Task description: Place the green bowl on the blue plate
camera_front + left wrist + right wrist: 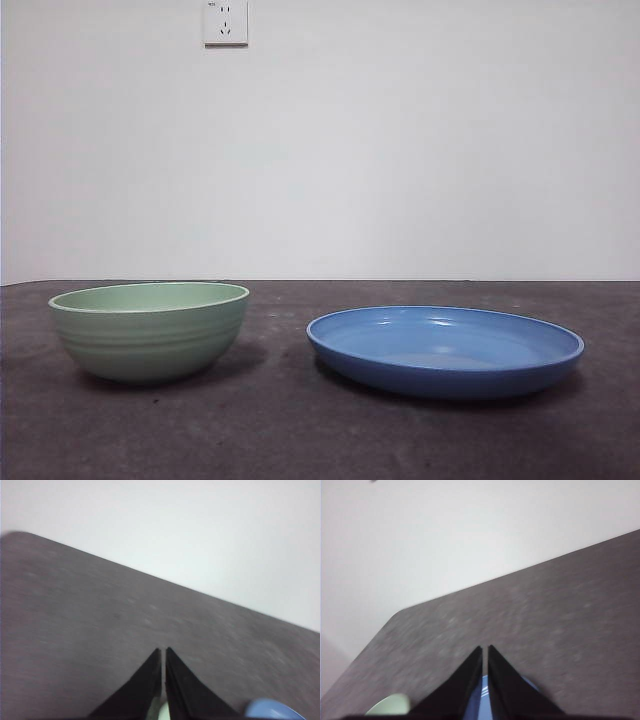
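Nearest the front camera stood two dishes on the dark grey, matte table (300,430): the pale mint-green, glossy round bowl with ridged sides (150,330) and the wide, shallow, glossy medium-blue round plate (445,350). Neither of my pincers appeared in that view.

My left pincer (163,652) hung above the table with its two black jaws drawn almost together, only a thin slit between them, and it held nothing. A sliver of the green bowl (163,711) showed just behind the jaws, and an edge of the blue plate (272,710) sat off to one side.

My right pincer (485,650) was likewise nearly closed and empty, poised above the table short of the blue plate (477,697), with a bit of the green bowl's rim (390,705) visible beside it.

Outward from there, the bowl rested upright on the table, beside the plate but clearly apart from it, a strip of bare tabletop between them. The plate lay flat with nothing on it. Behind them rose a plain white wall (400,140) carrying a white power socket (225,22).
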